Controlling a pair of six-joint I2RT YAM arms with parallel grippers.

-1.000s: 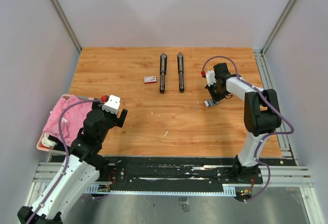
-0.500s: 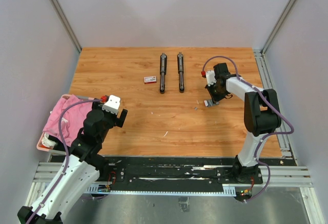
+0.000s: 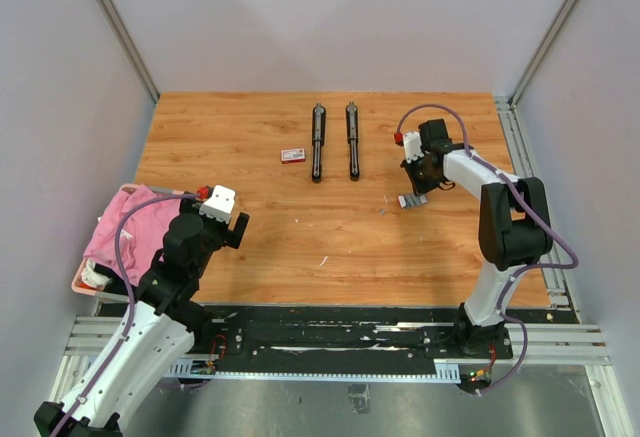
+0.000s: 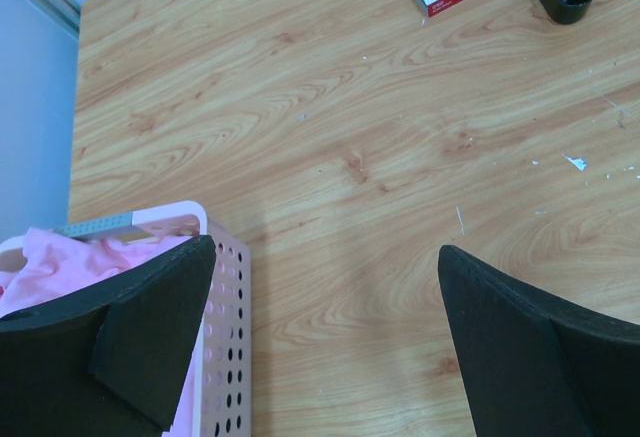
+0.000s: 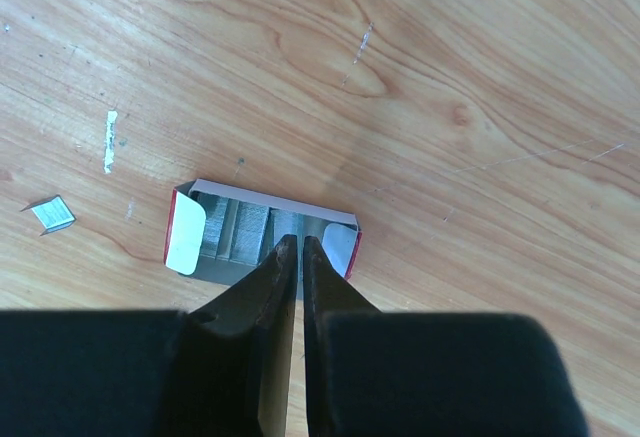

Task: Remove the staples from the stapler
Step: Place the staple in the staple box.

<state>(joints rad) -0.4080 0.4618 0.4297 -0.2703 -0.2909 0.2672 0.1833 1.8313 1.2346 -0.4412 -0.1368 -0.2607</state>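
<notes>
- Right gripper (image 5: 297, 240) points straight down. Its fingers are pinched almost together with just a sliver of a gap, and I can't see anything caught between them.
- The fingertips sit right over the near wall of the little open staple box (image 5: 186, 237).
- The staples (image 5: 235, 232) are silvery strips packed side by side inside that open box, just past the fingertips.
- One loose staple bit (image 5: 52, 214) lies on the wooden table (image 3: 220, 127), off to the side of the open box and not touching it.
- From overhead, a black stapler (image 3: 352, 140) lies flat, further back and to the camera-left of the open box. A second stapler (image 3: 317, 142) lies parallel beside it, further from the box.
- A closed red-and-white box (image 3: 292, 155) sits further from the open box again, just past the second stapler.
- Left gripper (image 4: 325, 250) is well away from the open box, on the opposite side of the table. Its fingers are spread wide and holding nothing.
- A pink basket (image 4: 230, 307) with pink cloth (image 4: 70, 262) in it sits right under one left finger.
</notes>
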